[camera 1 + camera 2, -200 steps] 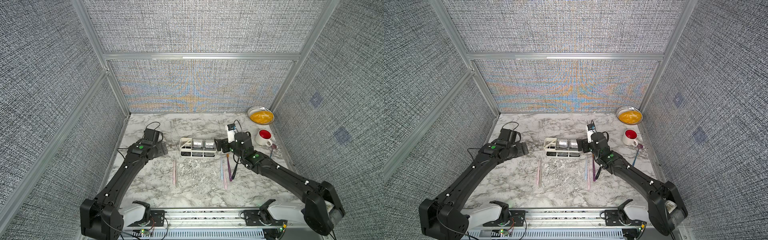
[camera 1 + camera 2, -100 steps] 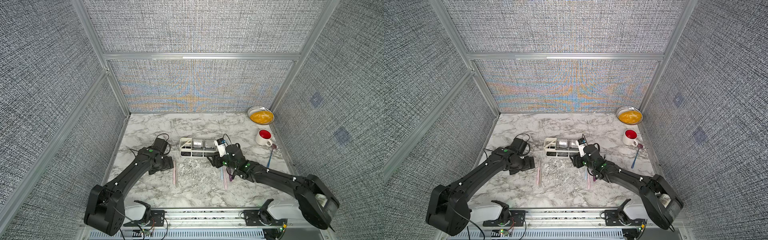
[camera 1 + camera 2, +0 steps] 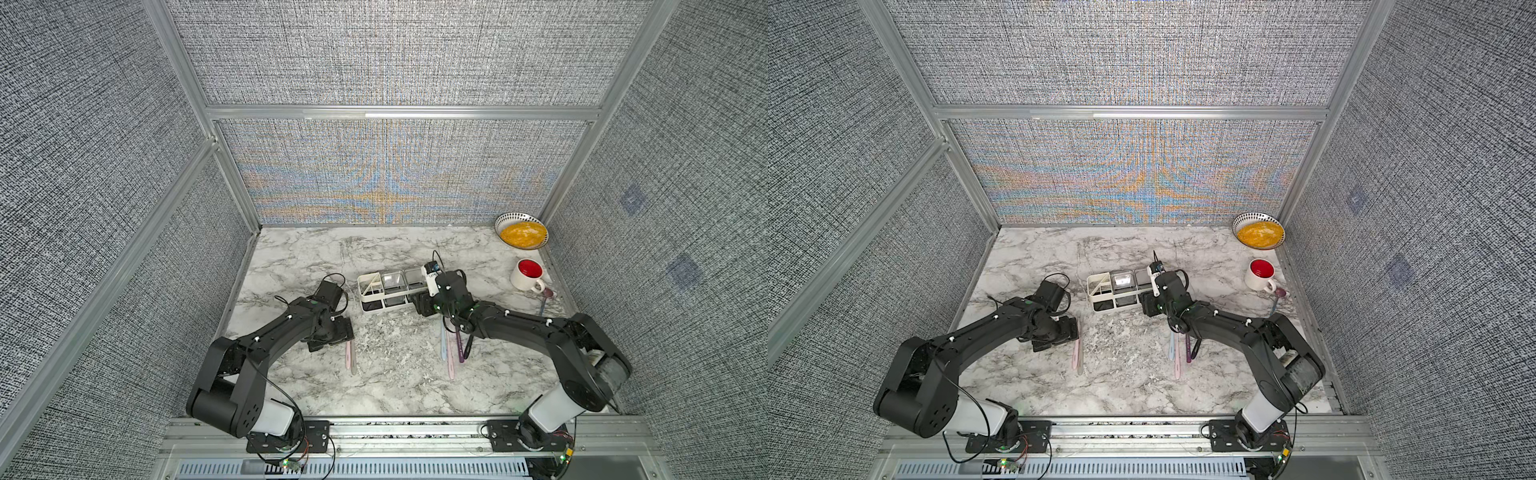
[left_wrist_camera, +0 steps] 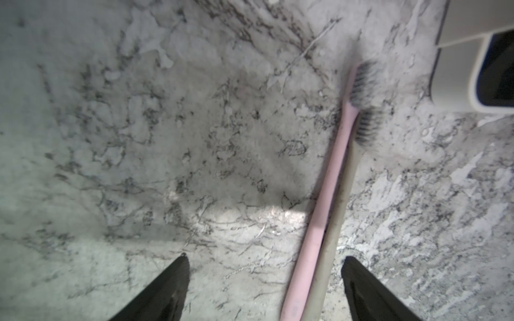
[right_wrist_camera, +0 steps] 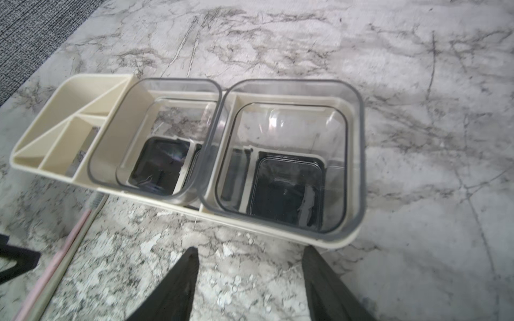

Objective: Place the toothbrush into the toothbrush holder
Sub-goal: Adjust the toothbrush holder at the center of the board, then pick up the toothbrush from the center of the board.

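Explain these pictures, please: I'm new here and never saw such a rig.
Two black robot arms, left arm and right arm, each end in two jaws. Both top views look down from overhead; wrist views look out past the jaws. On the marble tabletop stand a white toothbrush holder, a mug and a bowl. A pink toothbrush and a grey toothbrush lie by the left arm's jaws; more toothbrushes lie beneath the right arm. Both pairs stand open; nothing is held.

Both top views: high, front, looking down on whole surface (image 3: 395, 257). Wrist views: close, angled down; both catch pink toothbrush (image 4: 322, 194).
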Action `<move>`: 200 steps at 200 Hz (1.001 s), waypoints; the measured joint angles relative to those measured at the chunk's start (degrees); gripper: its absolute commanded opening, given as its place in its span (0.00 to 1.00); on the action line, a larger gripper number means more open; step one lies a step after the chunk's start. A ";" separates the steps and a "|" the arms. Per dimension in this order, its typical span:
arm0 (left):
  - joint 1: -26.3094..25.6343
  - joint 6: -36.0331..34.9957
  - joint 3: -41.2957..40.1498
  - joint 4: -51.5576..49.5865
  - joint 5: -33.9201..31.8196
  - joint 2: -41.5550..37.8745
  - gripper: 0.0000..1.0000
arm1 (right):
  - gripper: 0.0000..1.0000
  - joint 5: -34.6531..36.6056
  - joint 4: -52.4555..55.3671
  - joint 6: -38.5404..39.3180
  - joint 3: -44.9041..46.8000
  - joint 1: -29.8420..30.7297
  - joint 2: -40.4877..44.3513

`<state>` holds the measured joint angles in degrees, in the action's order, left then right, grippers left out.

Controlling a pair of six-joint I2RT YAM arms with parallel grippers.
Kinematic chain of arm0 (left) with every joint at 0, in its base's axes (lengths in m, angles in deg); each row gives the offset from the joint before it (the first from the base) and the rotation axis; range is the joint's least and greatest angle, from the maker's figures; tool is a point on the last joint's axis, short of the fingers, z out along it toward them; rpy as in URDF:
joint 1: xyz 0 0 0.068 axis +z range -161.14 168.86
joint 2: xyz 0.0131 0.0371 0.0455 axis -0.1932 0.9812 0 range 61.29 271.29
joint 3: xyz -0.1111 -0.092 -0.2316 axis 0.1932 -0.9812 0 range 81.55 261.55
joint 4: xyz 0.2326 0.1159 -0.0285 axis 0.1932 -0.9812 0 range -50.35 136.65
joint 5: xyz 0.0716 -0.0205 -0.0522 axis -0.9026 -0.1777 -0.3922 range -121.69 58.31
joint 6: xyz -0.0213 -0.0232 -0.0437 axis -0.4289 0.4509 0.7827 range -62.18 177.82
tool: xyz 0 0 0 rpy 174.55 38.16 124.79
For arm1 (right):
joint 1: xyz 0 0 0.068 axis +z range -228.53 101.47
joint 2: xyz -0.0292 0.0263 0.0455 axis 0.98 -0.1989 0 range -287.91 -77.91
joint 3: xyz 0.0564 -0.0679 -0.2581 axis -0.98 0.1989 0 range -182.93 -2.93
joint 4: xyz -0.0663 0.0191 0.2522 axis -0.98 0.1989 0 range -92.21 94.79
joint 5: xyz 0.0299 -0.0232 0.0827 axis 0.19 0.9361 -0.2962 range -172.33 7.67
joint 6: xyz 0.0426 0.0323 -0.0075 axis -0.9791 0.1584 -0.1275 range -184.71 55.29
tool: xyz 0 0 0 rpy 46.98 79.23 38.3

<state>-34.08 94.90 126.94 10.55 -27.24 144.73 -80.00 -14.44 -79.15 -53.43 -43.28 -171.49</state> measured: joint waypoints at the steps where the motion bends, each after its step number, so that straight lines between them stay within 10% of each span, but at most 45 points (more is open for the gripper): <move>1: -0.02 0.00 0.00 0.02 -0.02 0.04 0.86 | 0.62 0.02 0.00 0.07 -0.11 -0.04 -0.07; 200: -3.17 -0.61 0.81 -0.15 -4.76 1.75 0.75 | 0.72 3.37 5.81 -0.94 2.16 9.79 7.41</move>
<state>-37.25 94.29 127.74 10.40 -32.01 146.48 -76.64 -8.63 -80.09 -51.26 -33.49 -164.08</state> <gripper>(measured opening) 0.750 0.718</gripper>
